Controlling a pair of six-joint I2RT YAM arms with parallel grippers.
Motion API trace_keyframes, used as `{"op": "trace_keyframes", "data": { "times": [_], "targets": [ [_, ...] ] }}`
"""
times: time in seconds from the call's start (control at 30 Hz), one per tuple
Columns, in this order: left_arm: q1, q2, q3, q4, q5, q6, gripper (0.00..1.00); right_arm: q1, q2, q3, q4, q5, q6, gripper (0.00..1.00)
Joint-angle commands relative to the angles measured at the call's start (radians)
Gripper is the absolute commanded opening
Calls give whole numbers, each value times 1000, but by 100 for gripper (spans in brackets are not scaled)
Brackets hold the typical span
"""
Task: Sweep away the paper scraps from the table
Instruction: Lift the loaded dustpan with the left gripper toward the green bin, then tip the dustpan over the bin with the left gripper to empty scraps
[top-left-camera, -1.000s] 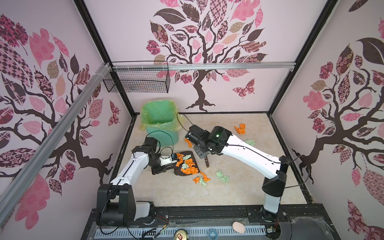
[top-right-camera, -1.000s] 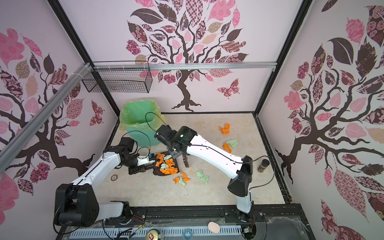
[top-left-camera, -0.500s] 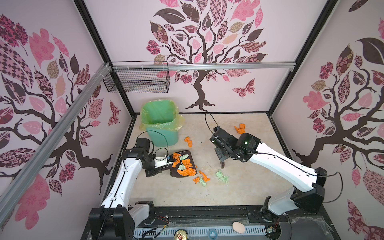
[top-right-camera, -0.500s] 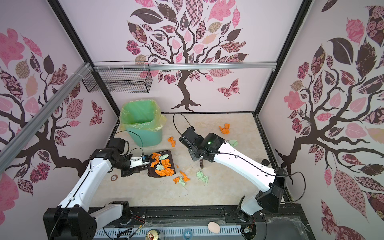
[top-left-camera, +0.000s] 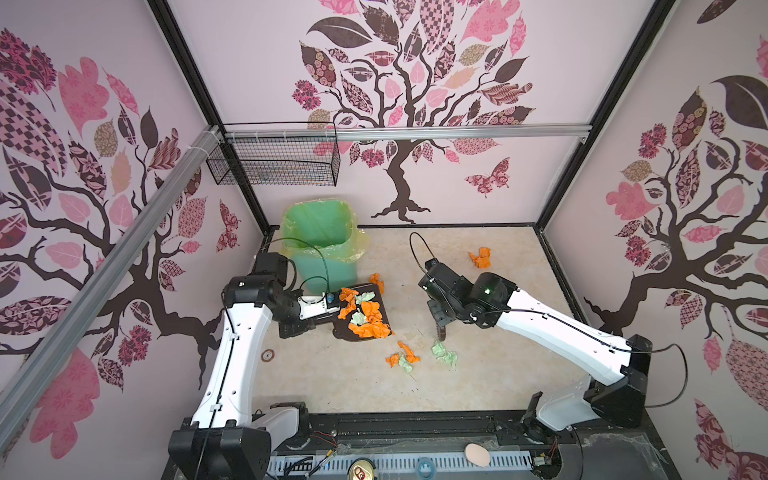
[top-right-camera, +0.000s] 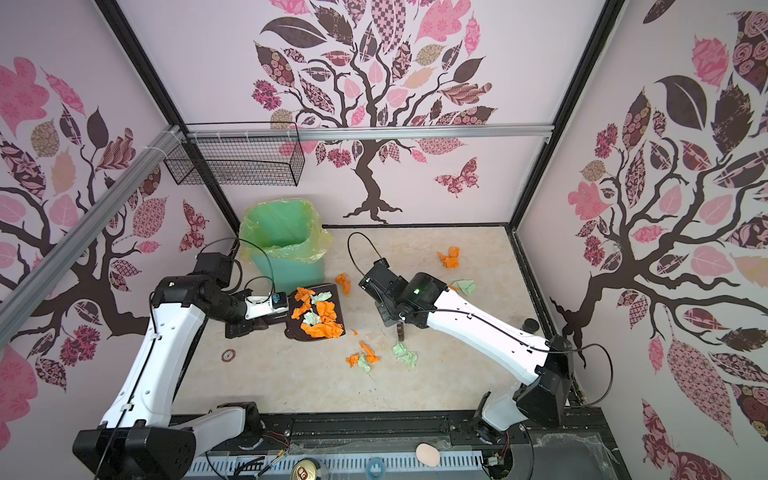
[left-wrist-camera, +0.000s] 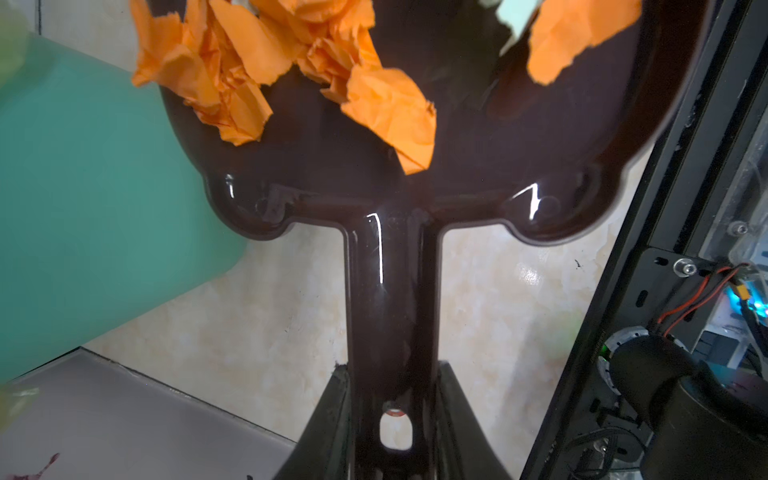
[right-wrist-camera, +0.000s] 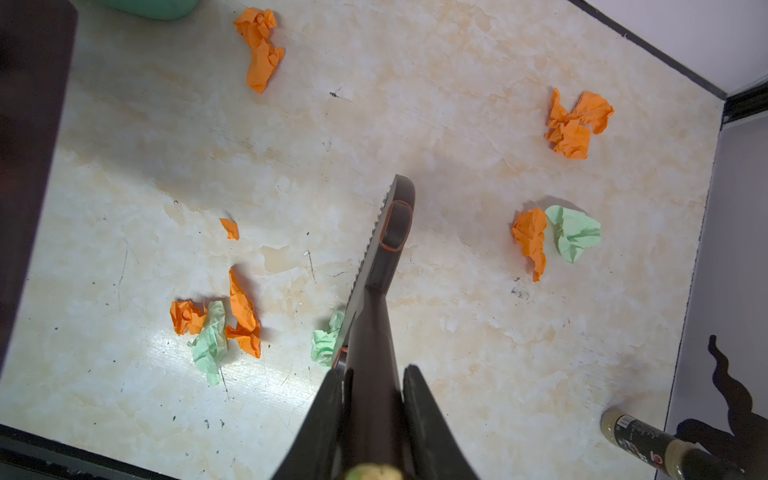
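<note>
left gripper (left-wrist-camera: 392, 376): jaws narrowly parted, clamped on the handle of the dustpan (top-left-camera: 341, 333).
right gripper (right-wrist-camera: 374, 399): pinched tight on the brush (right-wrist-camera: 386, 266) handle, off the dustpan's open side.
paper scraps (top-left-camera: 365, 316): orange and mint heap in the dustpan; a small cluster and one mint wad near its mouth; one orange wad just past its far corner; others well apart from it.
table (top-left-camera: 353, 386): beige marble surface under the dustpan, loose scraps on it.
bin (top-left-camera: 322, 249): green, lined, just behind the dustpan.
</note>
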Motion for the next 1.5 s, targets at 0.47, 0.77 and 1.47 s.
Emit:
{"op": "trace_keyframes", "data": {
  "times": [0.47, 0.77, 1.47],
  "targets": [
    [187, 369, 662, -273, 46, 103, 0, -25, -55, -77, 76, -41, -33, 0],
    [248, 621, 1013, -360, 18, 110, 0, -26, -44, -122, 111, -72, -39, 0],
    [285, 975, 1400, -360, 7, 67, 0, -26, 23, -198, 178, -162, -32, 0]
  ]
}}
